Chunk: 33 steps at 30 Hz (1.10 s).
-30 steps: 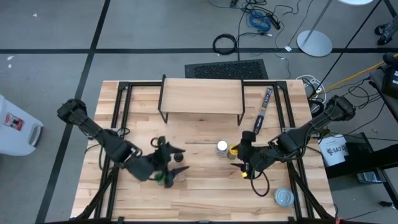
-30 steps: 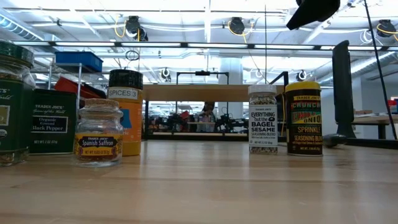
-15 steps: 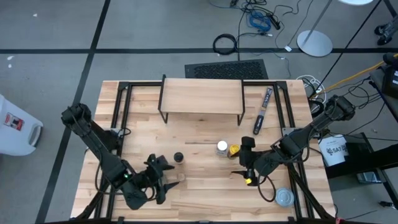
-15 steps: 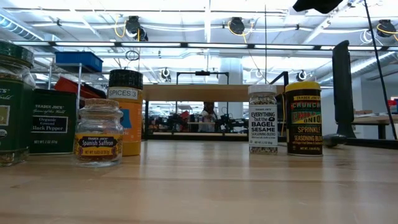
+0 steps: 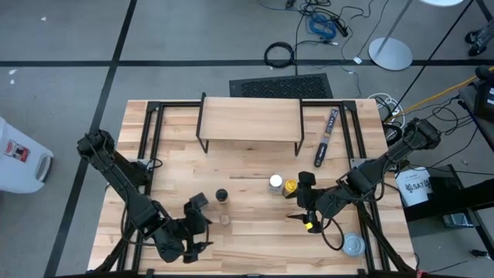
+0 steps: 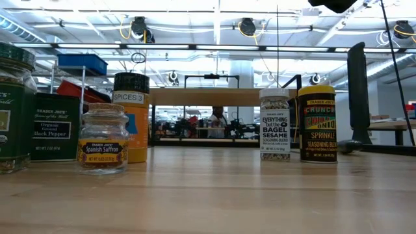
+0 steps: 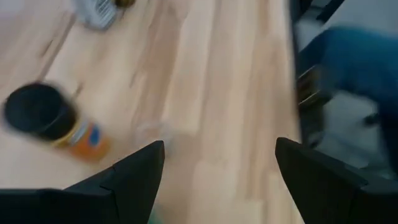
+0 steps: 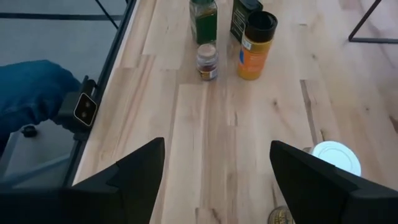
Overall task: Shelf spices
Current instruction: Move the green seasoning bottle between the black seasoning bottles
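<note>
A: Progress? We see the shelf point(image 5: 249, 121) top bare; nothing placed yet.

B: Agreed. All spices point(image 8: 255, 37) on the table point(image 5: 255, 232). Left gripper point(image 5: 202, 232) wide open, empty, orange jar just ahead. Right gripper point(image 5: 297, 207) open, empty, white- and yellow-lidded jars beside it.

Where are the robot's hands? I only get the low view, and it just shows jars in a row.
Observer: The left gripper hangs open and holds nothing. It is at the end of the table away from the shelf.
Operator: And the other one?
Observer: The right gripper is open too, right beside the white-lidded jar.
Operator: Are any jars up on the shelf?
Observer: None. From above, its top is bare.
</note>
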Motion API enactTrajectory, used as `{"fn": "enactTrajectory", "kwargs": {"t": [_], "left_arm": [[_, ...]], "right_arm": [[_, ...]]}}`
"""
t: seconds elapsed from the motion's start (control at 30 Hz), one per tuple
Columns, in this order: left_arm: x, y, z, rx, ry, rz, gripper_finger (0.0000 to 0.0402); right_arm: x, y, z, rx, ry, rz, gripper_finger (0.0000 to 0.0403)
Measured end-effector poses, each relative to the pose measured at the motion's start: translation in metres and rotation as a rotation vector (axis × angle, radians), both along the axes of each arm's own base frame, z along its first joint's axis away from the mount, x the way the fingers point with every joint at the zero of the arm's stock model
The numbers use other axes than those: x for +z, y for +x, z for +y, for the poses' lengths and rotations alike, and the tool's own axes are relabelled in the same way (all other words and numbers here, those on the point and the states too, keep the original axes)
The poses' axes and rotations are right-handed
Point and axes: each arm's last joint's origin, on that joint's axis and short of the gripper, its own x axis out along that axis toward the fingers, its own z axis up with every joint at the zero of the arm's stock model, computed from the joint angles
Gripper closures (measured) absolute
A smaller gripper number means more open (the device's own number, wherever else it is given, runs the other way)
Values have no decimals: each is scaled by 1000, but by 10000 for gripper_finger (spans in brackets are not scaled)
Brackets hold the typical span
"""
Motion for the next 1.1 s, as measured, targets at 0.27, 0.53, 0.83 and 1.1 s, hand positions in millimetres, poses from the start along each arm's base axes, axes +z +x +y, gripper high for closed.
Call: {"fn": "enactTrajectory", "kwargs": {"t": [0.27,0.53,0.83,1.1], "left_arm": [[-12,-11,13,54,40,207,84],[-14,-16,14,113,-12,265,84],[-15,-19,19,177,33,269,84],[-23,-17,17,180,61,291,84]], "right_arm": [[0,0,0,30,-41,-6,124],[0,3,-5,77,-124,-16,124],[0,8,-14,41,-130,-14,124],[0,8,-14,29,-114,-12,124]]}}
